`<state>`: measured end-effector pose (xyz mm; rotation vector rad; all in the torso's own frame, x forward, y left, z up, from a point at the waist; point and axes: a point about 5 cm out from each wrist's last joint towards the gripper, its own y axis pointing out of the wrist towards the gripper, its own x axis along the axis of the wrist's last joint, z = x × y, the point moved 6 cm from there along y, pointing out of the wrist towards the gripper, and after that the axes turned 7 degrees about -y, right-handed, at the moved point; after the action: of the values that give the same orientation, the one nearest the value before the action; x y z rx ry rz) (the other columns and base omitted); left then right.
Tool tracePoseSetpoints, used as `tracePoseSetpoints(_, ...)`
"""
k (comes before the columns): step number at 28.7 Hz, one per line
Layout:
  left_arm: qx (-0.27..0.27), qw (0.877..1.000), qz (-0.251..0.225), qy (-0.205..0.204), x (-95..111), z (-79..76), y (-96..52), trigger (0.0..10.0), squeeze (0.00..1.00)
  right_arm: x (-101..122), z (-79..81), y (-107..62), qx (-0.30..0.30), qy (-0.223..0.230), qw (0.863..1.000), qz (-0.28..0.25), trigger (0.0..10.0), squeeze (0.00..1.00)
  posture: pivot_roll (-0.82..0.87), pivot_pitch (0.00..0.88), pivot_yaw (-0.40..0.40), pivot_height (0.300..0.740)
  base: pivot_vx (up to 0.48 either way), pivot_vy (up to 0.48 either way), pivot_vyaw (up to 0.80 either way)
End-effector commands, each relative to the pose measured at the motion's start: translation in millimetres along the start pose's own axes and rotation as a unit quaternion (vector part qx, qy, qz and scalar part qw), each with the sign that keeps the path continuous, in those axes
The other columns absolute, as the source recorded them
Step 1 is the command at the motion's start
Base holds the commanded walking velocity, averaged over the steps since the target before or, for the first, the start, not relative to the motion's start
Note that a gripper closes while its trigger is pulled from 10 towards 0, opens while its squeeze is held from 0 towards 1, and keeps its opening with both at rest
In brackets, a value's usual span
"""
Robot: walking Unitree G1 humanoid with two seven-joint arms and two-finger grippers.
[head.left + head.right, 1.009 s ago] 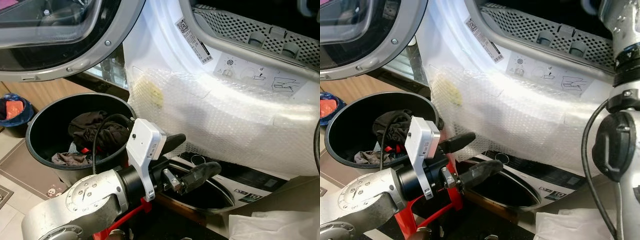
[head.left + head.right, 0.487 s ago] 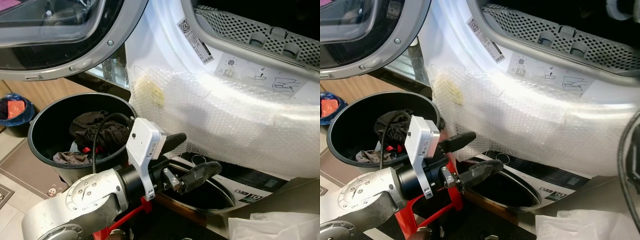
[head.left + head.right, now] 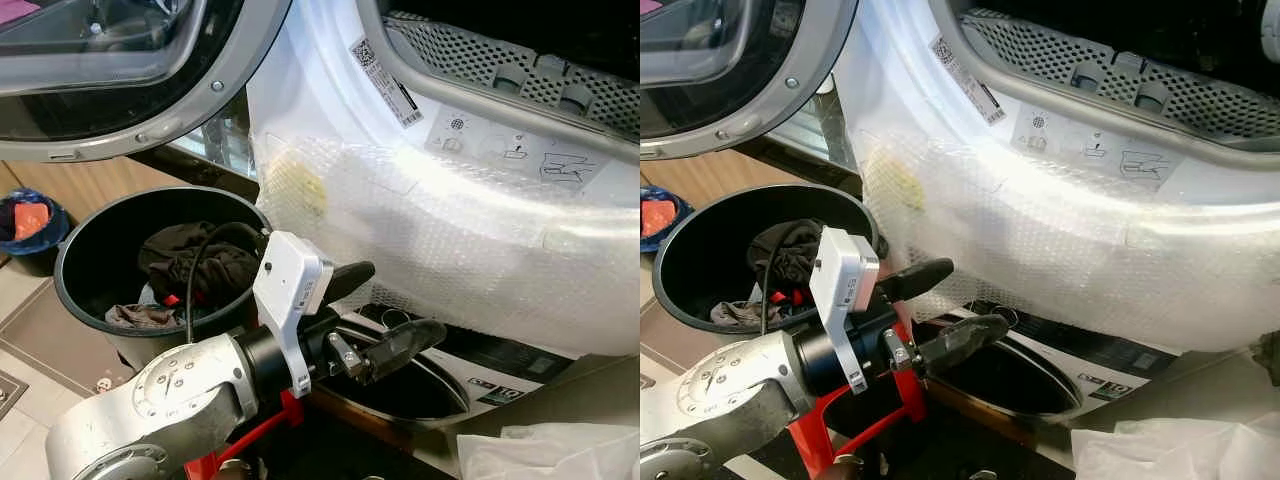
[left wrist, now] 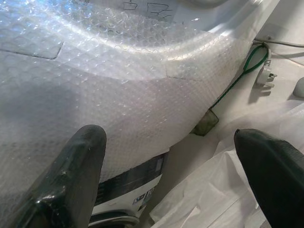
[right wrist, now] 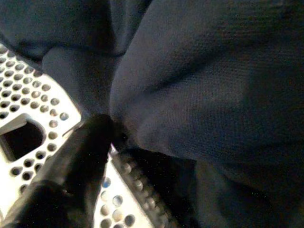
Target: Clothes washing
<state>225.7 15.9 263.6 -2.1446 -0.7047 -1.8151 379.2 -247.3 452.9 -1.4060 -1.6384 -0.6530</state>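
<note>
The washing machine's door [image 3: 120, 70] stands open at the upper left, and its perforated drum [image 3: 500, 60] opens at the upper right. My right gripper [image 5: 156, 142] is inside the drum, against a dark blue garment [image 5: 204, 85] lying on the perforated drum wall [image 5: 28, 95]. My left gripper [image 3: 400, 300] is open with nothing in it, low in front of the machine's bubble-wrapped front panel [image 3: 430, 220]. A black bucket [image 3: 70, 250] on the left holds dark clothes [image 3: 195, 260] beside my left arm.
A dark glass door of a lower unit [image 3: 410, 380] lies under my left gripper. Crumpled clear plastic sheeting [image 3: 540, 450] covers the floor at the lower right. A small blue-bagged bin [image 3: 25, 220] stands at the far left. A red frame [image 3: 250, 430] is below my left arm.
My right arm, which was in front of the machine at the right a second ago, has moved away from that spot. My left arm has stayed almost still. The camera shifted slightly.
</note>
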Motion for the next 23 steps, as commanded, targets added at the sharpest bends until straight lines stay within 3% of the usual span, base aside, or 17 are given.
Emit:
tracePoseSetpoints(1,-0.016,1.0,-0.002,-0.003,0.7,-5.9,1.0,10.0,0.0,4.0,-17.3,-12.7,-0.052,0.003,0.999,-0.01,10.0,0.0,-0.05,0.239,-0.091,0.74,0.0,0.0,0.0)
tracePoseSetpoints(2,-0.016,1.0,-0.002,-0.004,0.6,-6.0,1.2,10.0,0.0,3.8,-25.7,-15.7,-0.084,0.012,0.996,-0.01,10.0,0.0,-0.04,0.24,-0.091,0.74,0.0,0.0,0.0)
tracePoseSetpoints(4,-0.016,1.0,-0.002,-0.004,0.6,-6.2,1.4,10.0,0.0,3.4,-28.3,-20.1,-0.084,0.02,0.996,-0.01,10.0,0.0,-0.04,0.239,-0.092,0.74,0.0,0.0,0.0)
tracePoseSetpoints(9,-0.015,1.0,-0.003,-0.003,0.6,-6.6,1.3,10.0,0.0,-3.8,-24.4,-30.7,-0.052,0.018,0.999,-0.003,10.0,0.0,-0.04,0.239,-0.093,0.74,0.0,0.0,0.0)
tracePoseSetpoints(13,-0.014,1.0,-0.003,-0.004,0.2,-6.5,0.4,10.0,0.0,-8.4,-7.4,-47.3,0.023,0.008,1.0,-0.008,10.0,0.0,-0.04,0.238,-0.094,0.74,0.0,0.0,0.0)
tracePoseSetpoints(16,-0.014,1.0,-0.002,-0.004,0.0,-5.9,0.2,10.0,0.0,-2.0,-6.3,-57.9,0.037,0.008,0.999,-0.03,10.0,0.0,-0.05,0.236,-0.092,0.74,0.0,0.0,0.0)
tracePoseSetpoints(19,-0.016,1.0,-0.003,-0.006,-0.1,-5.9,0.9,10.0,0.0,12.6,-0.8,-64.2,0.067,0.03,0.994,-0.076,10.0,0.0,-0.05,0.235,-0.09,0.74,0.0,0.0,0.0)
tracePoseSetpoints(23,-0.017,1.0,-0.003,-0.006,0.0,-6.0,1.6,10.0,0.0,12.5,9.6,-64.9,0.096,0.013,0.992,-0.085,10.0,0.0,-0.05,0.23,-0.09,0.74,0.0,0.0,0.0)
